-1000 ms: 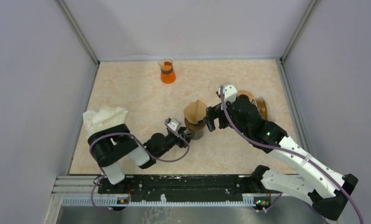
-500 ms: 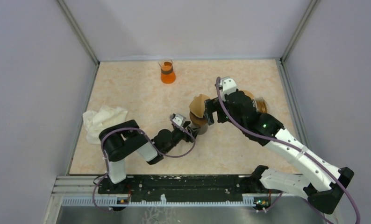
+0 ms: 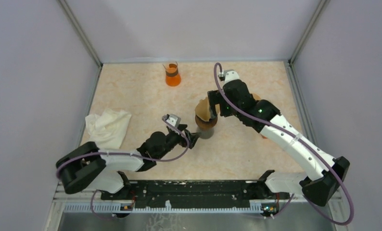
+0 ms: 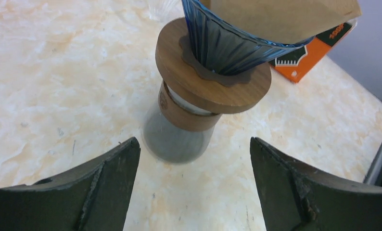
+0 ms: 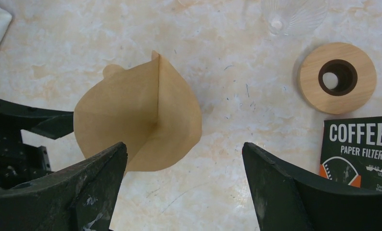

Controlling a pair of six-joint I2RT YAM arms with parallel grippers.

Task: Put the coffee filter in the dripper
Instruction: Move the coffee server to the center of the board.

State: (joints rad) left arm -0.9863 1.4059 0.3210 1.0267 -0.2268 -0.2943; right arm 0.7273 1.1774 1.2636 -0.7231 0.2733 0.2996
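Well to the left of the dripper, we are seeing a crumpled white cloth [image 3: 107,126] lying on the marbled tabletop [image 3: 141,96]. Nearer the dripper on that same side, the left arm is reaching in low, and its pincer [image 3: 191,138] is standing wide open. In the left wrist view its two dark fingers are framing the glass carafe [image 4: 172,139] under the dripper without touching it. Behind and left of the dripper, well apart from it, a flask of orange liquid [image 3: 172,74] is standing upright.

The dripper [image 4: 227,45] itself is a ribbed blue glass cone, and it is sitting in a round wooden collar [image 4: 203,86] on top of the carafe. The brown coffee filter [image 5: 141,120] is resting inside the cone, with its paper edge rising above the rim.

Above the dripper, the right pincer [image 5: 184,144] is hanging with its jaws spread wide and gripping nothing. In the right wrist view the filter is lying open between and below the two fingers. Whether the left-hand finger is brushing the paper's edge, we are not able to tell.

To the right of the dripper, a wooden ring [image 5: 337,77] with a hole in its middle is lying flat on the tabletop. Just beside it is a dark and orange box [image 5: 356,151] reading "COFFEE PAPER FILTER".
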